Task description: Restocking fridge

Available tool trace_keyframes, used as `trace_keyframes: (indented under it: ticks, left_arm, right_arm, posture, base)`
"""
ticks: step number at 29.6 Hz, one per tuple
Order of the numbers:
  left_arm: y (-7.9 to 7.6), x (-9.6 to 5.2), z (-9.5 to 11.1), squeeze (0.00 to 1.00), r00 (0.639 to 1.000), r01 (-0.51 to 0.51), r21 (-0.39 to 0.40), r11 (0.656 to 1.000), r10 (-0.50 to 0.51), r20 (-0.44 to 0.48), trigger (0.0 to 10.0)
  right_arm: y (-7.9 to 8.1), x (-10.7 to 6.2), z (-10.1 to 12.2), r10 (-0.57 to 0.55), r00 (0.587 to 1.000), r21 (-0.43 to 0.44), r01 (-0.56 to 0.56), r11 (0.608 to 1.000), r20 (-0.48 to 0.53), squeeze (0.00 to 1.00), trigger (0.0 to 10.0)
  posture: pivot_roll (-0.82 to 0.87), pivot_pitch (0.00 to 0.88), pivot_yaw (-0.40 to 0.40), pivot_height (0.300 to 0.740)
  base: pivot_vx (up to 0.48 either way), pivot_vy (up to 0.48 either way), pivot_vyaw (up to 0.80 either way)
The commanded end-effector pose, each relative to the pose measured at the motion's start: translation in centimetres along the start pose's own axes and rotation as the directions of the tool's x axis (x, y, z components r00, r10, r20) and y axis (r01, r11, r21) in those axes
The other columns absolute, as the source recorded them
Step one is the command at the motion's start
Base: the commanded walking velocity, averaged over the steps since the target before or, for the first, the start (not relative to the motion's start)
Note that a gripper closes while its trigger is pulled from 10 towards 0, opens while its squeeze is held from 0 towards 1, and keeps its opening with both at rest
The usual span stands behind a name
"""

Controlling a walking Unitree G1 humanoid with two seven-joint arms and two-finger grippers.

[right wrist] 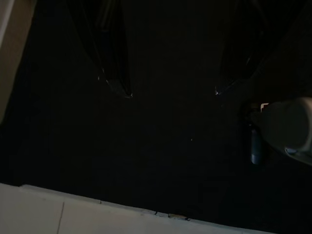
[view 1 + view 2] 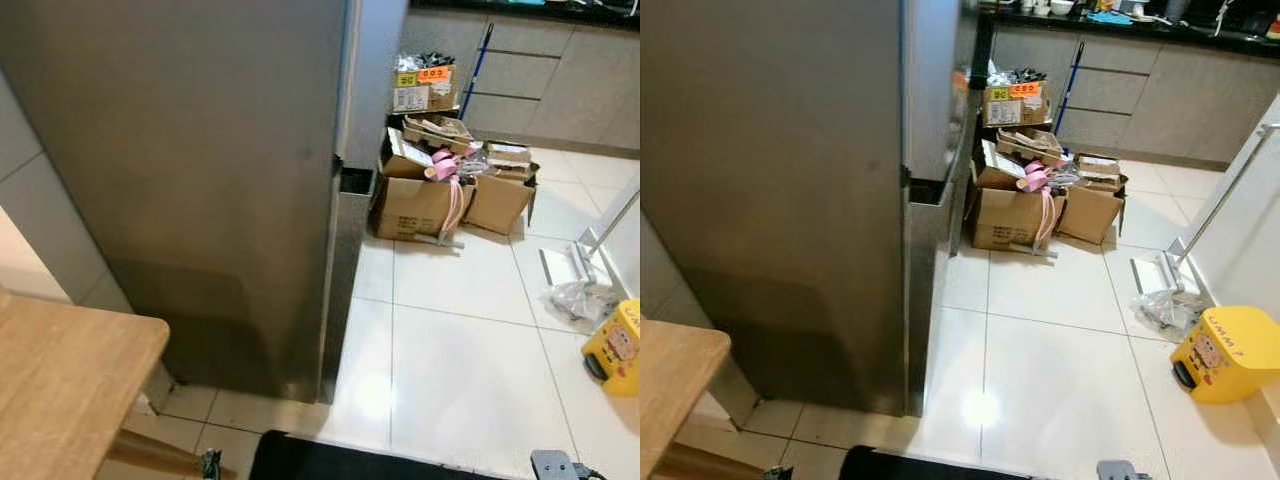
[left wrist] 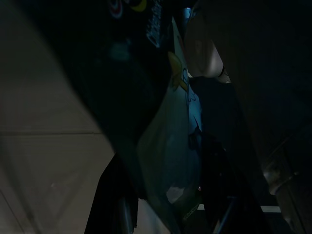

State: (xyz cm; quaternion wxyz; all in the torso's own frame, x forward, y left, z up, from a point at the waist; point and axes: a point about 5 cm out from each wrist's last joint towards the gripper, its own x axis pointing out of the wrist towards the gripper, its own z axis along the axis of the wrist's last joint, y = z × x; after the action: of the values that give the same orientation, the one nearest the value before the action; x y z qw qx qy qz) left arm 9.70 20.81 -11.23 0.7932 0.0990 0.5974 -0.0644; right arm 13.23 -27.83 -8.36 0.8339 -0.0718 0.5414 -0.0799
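One tall steel fridge (image 2: 190, 180) stands closed, taking up the head view from 9 to 12 o'clock; its grey side panel faces the camera and its front edge runs down near the middle. One wooden worktop (image 2: 60, 370) corner shows at 8 o'clock, just beside the fridge's lower side.

On the white tiled floor (image 2: 460, 370), at about 1 o'clock beyond the fridge, sits a cluster of cardboard boxes (image 2: 440, 185): at least three open ones on the floor, crammed with flattened card, paper and a pink strap (image 2: 452, 200) that hangs over the front, plus one smaller box (image 2: 425, 88) stacked higher behind, stuffed with dark odds and ends. One blue-handled stick (image 2: 478, 62) leans on the grey cabinets (image 2: 560, 80) at 1 o'clock. At 3 o'clock lie one crumpled clear plastic bag (image 2: 578, 298) and one white-handled floor tool (image 2: 1200, 225); one yellow box-shaped container (image 2: 1230, 352) stands at 4 o'clock, lid shut.

The left wrist view is very dark: the left pincer (image 3: 165, 204) has a pale plastic packet (image 3: 175, 146) with printed graphics lying between its fingers, apparently gripped. The right pincer (image 1: 170, 92) hangs over darkness, its two finger tips set wide apart with nothing between them.
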Motion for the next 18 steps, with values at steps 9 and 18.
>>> trace_keyframes:
  ticks: [9,18]
  left_arm:
    - [-2.08,0.29,4.28,0.0,0.988,0.074,0.019,0.997,-0.076,0.133,10.0]
    - [-1.97,0.3,4.06,0.0,0.99,0.07,0.021,0.997,-0.072,0.124,10.0]
  right_arm:
    - [-0.23,0.01,0.44,-0.013,1.0,-0.021,0.013,1.0,0.005,0.0,10.0]
    - [0.34,0.07,0.65,0.034,0.999,-0.018,-0.034,0.999,0.01,0.0,10.0]
  posture:
    - [-0.08,0.0,-0.047,0.74]
    - [-0.08,0.0,-0.04,0.74]
  base:
    - [0.0,-0.465,0.0]
    - [0.0,-0.465,0.7]
